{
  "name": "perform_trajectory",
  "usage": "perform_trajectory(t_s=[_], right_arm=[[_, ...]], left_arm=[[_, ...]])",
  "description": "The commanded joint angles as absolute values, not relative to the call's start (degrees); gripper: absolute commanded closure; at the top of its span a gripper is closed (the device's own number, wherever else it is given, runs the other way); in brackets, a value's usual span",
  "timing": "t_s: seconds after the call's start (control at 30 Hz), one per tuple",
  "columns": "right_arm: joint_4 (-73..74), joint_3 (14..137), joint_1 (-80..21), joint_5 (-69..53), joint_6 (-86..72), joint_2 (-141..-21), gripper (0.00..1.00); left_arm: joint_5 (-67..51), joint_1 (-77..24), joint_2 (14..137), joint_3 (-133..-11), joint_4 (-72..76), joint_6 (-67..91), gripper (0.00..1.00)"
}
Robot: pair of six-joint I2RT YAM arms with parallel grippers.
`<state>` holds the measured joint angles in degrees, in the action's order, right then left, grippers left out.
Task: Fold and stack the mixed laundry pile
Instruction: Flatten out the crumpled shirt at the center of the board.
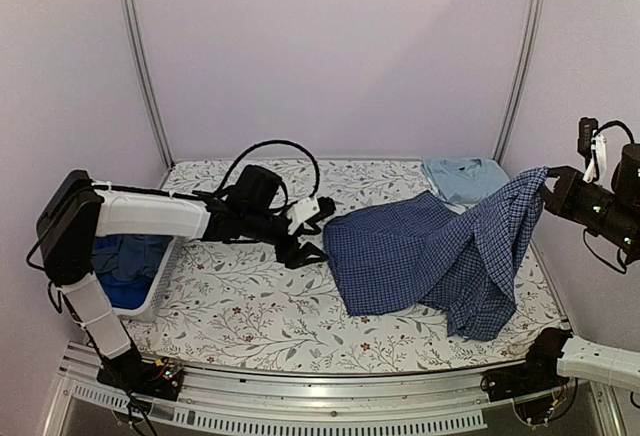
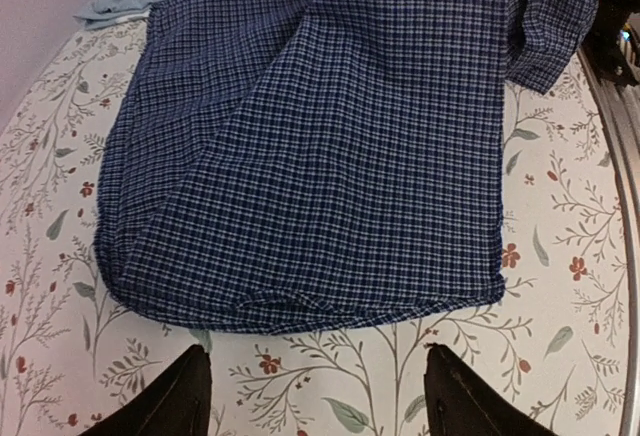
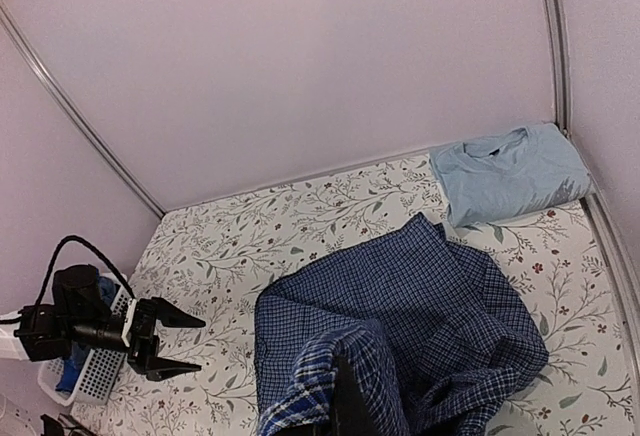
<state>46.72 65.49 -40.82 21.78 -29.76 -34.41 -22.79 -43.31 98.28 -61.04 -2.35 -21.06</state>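
The dark blue checked shirt (image 1: 420,256) lies spread on the floral table, its right part lifted. My right gripper (image 1: 548,182) is shut on the shirt's edge and holds it up above the table's right side; in the right wrist view the cloth (image 3: 340,376) wraps the finger. My left gripper (image 1: 318,231) is open and empty, just left of the shirt's left edge; its fingertips (image 2: 180,396) frame bare table below the hem (image 2: 300,311). A folded light-blue shirt (image 1: 465,178) lies at the back right. Brighter blue garments (image 1: 128,264) sit in the white basket.
The white plastic basket (image 1: 160,291) stands at the table's left edge beside the left arm. Metal frame posts (image 1: 140,56) rise at the back corners. A rail (image 1: 330,396) runs along the near edge.
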Motion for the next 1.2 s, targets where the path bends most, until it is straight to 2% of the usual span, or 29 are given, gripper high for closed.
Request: perform_trajectory(t_s=[0.0, 0.2, 0.33, 0.53, 0.8, 0.87, 0.9, 1.03, 1.17], right_arm=[[46.32, 63.93, -40.87, 24.0, -32.48, -36.14, 1.0], [46.23, 65.07, -40.86, 24.77, -30.91, -38.01, 1.0], [46.23, 65.23, -40.83, 25.13, -30.73, -38.69, 1.0], [46.13, 64.69, -40.85, 25.44, -31.2, -38.63, 1.0], [45.62, 64.97, -40.87, 26.25, -30.72, -38.58, 1.0], [44.96, 64.87, -40.87, 26.48, -30.36, -38.82, 1.0], [44.6, 64.68, -40.85, 26.7, -30.01, -38.97, 1.0], [42.22, 63.89, -40.85, 27.09, -28.55, -40.91, 1.0], [36.24, 65.04, -40.83, 30.44, -25.3, -45.69, 1.0]], left_arm=[[-30.63, -45.77, 102.19, -63.91, -0.97, -19.37, 0.27], [-29.92, -53.68, 103.04, -62.2, -1.1, -21.76, 0.26], [-26.47, -58.1, 102.45, -59.04, 2.34, -21.5, 0.31], [-23.88, -59.42, 109.52, -64.04, -2.17, -21.26, 0.41], [-18.59, -59.58, 117.87, -68.79, -4.08, -19.57, 0.45], [-17.87, -59.54, 119.77, -69.99, -6.18, -19.84, 0.52], [-17.24, -59.52, 120.55, -70.57, -7.47, -20.07, 0.59], [-14.5, -58.07, 119.77, -71.29, -9.73, -18.68, 0.99], [-13.58, -51.75, 108.75, -70.6, -5.54, -10.23, 1.0]])
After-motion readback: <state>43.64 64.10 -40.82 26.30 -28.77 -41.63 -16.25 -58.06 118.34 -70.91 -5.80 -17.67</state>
